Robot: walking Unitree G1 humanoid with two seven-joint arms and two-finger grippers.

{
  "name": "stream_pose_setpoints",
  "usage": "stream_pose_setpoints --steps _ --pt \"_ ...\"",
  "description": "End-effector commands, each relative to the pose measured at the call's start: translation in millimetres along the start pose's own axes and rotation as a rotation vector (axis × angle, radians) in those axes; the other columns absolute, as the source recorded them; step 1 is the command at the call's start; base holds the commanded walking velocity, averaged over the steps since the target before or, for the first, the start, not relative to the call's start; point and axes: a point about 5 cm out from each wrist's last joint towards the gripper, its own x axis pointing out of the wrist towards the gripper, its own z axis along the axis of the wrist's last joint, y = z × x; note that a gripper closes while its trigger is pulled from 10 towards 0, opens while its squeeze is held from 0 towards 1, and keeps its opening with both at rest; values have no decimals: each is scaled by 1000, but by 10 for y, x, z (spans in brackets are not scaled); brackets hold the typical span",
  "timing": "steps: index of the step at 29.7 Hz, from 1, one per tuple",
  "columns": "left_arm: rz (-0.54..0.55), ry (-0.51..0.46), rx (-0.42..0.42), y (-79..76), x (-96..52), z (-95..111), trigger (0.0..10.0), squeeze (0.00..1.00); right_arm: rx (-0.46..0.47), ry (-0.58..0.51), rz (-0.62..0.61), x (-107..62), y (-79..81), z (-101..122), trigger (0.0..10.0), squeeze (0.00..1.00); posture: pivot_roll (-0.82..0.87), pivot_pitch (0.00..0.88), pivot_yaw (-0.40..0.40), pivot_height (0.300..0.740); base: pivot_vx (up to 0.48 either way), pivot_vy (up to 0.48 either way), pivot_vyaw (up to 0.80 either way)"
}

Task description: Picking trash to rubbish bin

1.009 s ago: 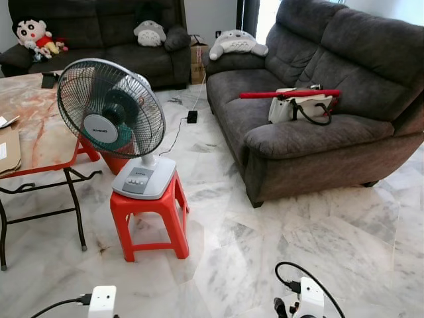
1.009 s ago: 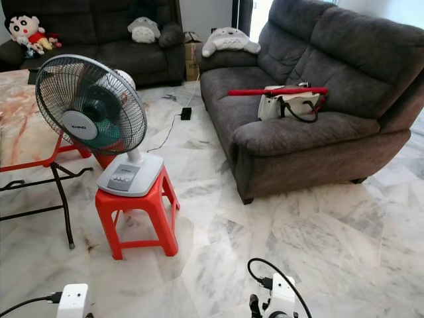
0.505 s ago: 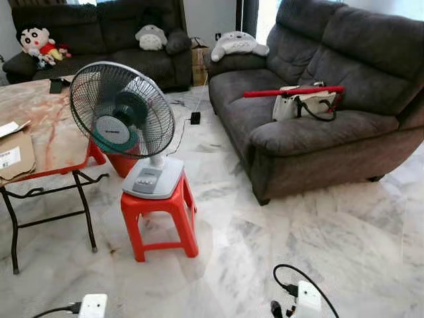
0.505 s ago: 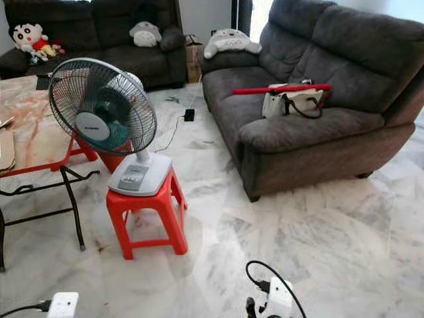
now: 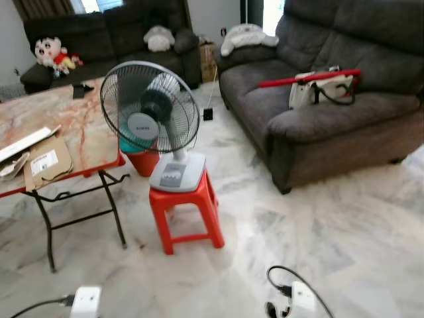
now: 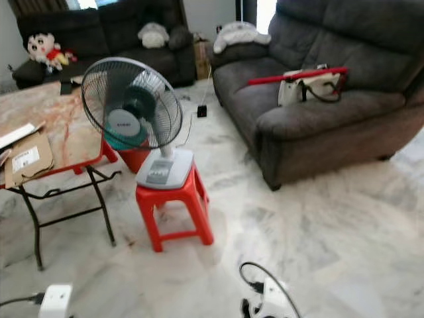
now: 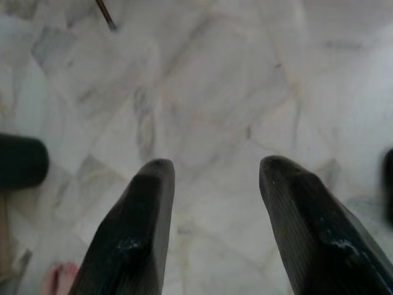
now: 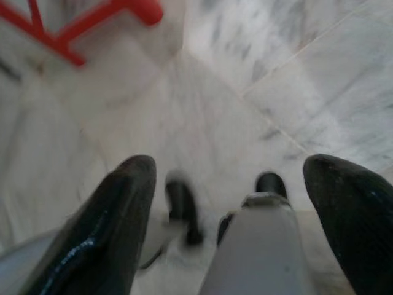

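Trash search: cardboard on table

Cardboard scrap [image 5: 45, 161] lies on the marble table [image 5: 79, 122], far left, beside the fan [image 5: 151, 112] on its red stool [image 5: 185, 215].

Left gripper [image 7: 215, 169] hangs spread above floor.

Right gripper [image 8: 230, 166] hangs spread too.

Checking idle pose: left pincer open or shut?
Open. In the wrist view the left pincer has its two fingers apart, bare floor between.

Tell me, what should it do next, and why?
Probably keep turning left toward the folding table: the flattened cardboard lying there looks like the likeliest trash, a red bin shows behind the fan, and both the left gripper and right gripper hang open above bare marble floor.
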Motion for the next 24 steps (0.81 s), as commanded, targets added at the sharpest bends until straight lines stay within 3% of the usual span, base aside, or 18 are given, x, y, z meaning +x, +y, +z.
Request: stream_pose_setpoints --steps 1,6,12,17,21,24 --pt "25 3 29 101 3 14 10000 0 -15 1 32 7 135 -25 10000 0 -18 0 157 740 0 292 587" --pt "34 6 18 121 -1 -6 10000 0 -22 12 40 7 153 -41 10000 0 7 0 143 740 0 296 615" --pt "34 12 12 110 -9 -54 10000 0 -38 -1 56 16 196 7 10000 0 5 0 139 740 0 295 0" --pt "35 -54 39 68 -4 43 10000 0 -66 -6 63 20 201 38 10000 0 10 0 128 740 0 262 0" --pt "47 -159 35 38 7 274 10000 0 -50 -49 62 30 211 146 10000 0 15 0 120 740 0 61 0" --pt "-7 -316 39 -89 -6 650 10000 0 -108 -157 108 43 329 424 10000 0 6 0 116 740 0 0 0"
